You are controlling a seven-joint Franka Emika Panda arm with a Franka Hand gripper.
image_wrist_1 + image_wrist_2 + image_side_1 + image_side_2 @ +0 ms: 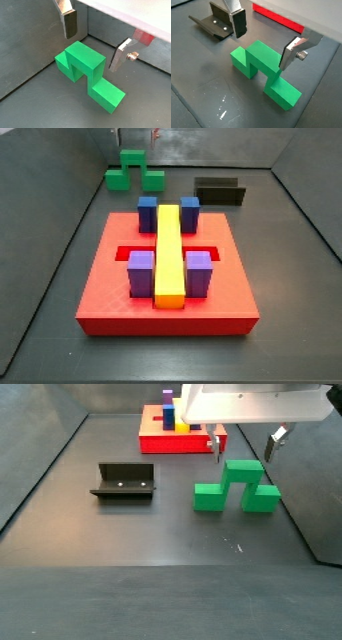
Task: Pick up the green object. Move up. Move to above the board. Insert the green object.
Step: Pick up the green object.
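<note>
in a side view the fixture (122, 482) is standing at the left on the dark floor (147, 534), well apart from everything else. right of it, the green object (235, 487) is sitting on the floor with its two low feet down and its taller middle rising between them. the pincer (245, 442) is hanging just above that raised middle, its two fingers standing apart, one on each side of the green object, gripping nothing. at the far side, beyond the pincer, the board (175, 437) is lying flat on the floor.

in a wrist view the pincer (266, 38) is showing the same open stance: one of the fingers (238, 23) is hovering beside the green object (263, 70) and the opposite plate is standing on its other flank, neither clearly touching it. the fixture (215, 25) is sitting beyond the fingers, and a red edge of the board (276, 16) is showing farther off.

in a side view looking over the board (107, 293), the long yellow bar (168, 253) is running near to far along its middle, with purple blocks (143, 274) at its near end and blue blocks (148, 208) at its far end. the green object (134, 171) is resting far off, past the board's far left, with the fixture (219, 190) to its right.
</note>
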